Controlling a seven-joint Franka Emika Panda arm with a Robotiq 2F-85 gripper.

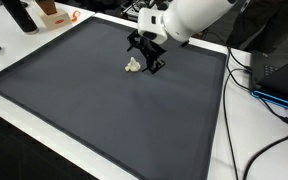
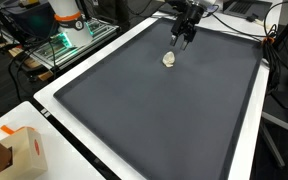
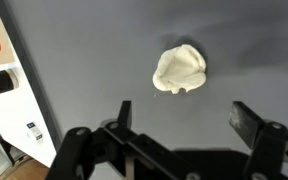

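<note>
The hand (image 3: 184,116) stands with its two fingers (image 3: 124,112) spread wide and nothing between them, pointing down at the dark grey mat (image 1: 94,110) from a little above it. Just beyond the fingertips lies a small cream-white lump (image 3: 180,70), crumpled and soft-looking (cloth or dough, the pictures do not settle which). In the wrist view it sits ahead of the open gap, close to the line midway between the fingers, and touches neither of them. The lump is nearly as tall as it is broad there, so it shows no long axis worth naming. In both exterior views the hand (image 1: 149,65) hangs close over the lump (image 1: 133,66), slightly to one side of it rather than squarely above, near the far part of the mat. The mat covers almost all of the white table (image 2: 46,98). Further out, well apart from the hand (image 2: 180,41) and the lump (image 2: 169,59), an orange-and-white carton (image 2: 24,150) stands at a table corner, and dark cables (image 1: 246,95) trail along the table's edge.
</note>
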